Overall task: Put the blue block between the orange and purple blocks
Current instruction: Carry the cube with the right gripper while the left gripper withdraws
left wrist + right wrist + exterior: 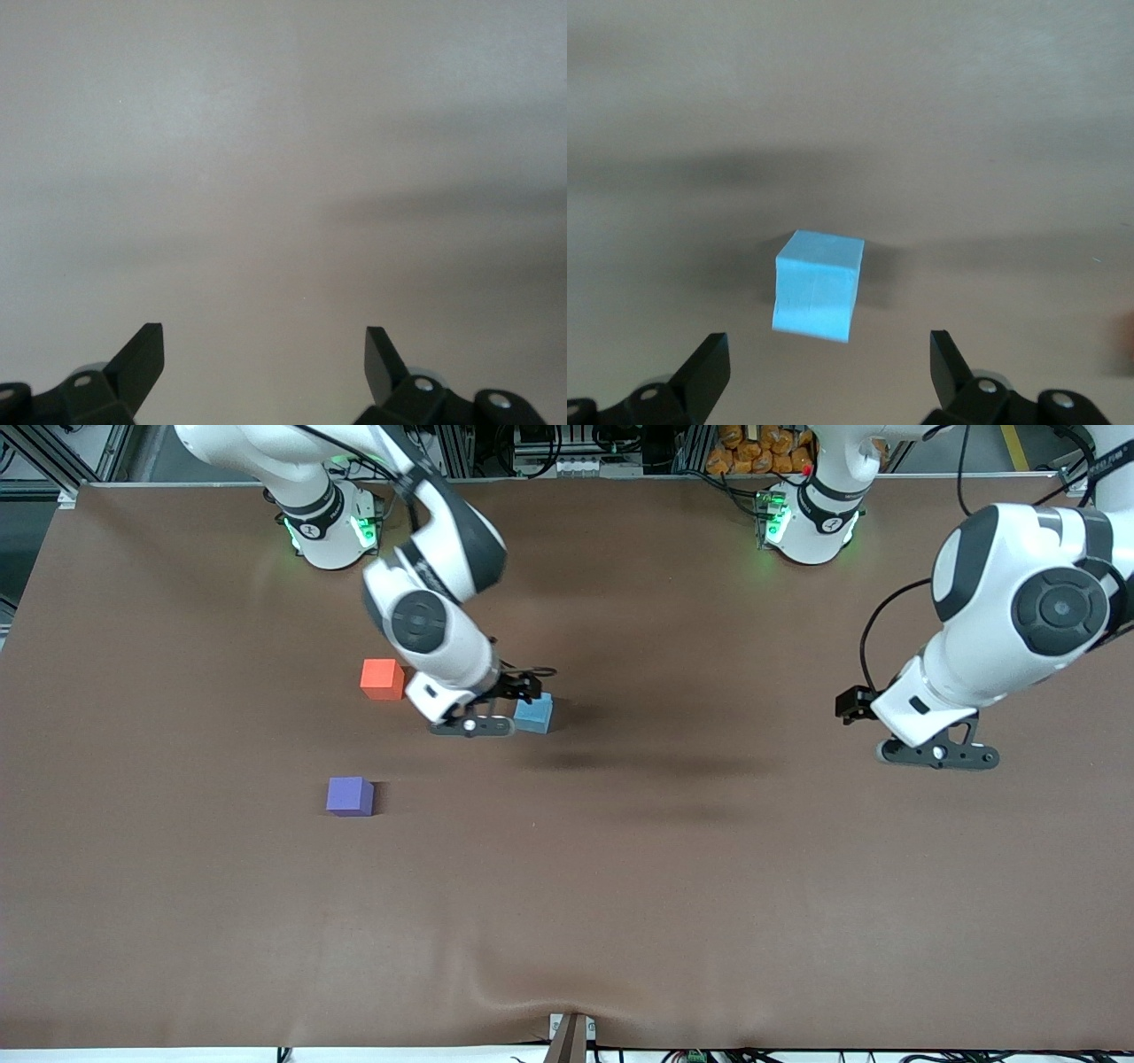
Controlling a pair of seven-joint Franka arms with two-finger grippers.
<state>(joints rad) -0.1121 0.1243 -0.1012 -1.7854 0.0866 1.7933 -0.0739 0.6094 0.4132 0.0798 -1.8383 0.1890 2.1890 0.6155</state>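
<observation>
The blue block (534,713) sits on the brown table, toward the left arm's end from the orange block (383,678). The purple block (350,795) lies nearer to the front camera than the orange one, with bare table between them. My right gripper (521,686) is well above the table near the blue block, open and empty. In the right wrist view the blue block (818,285) lies just ahead of the open right gripper (828,341), not between the fingers. My left gripper (853,706) waits open and empty over bare table near the left arm's end; the left wrist view shows it (264,335) over bare table.
The brown cloth-covered table (673,886) carries only the three blocks. A small bracket (570,1036) sits at the table's edge nearest the front camera. The arm bases stand along the top of the front view.
</observation>
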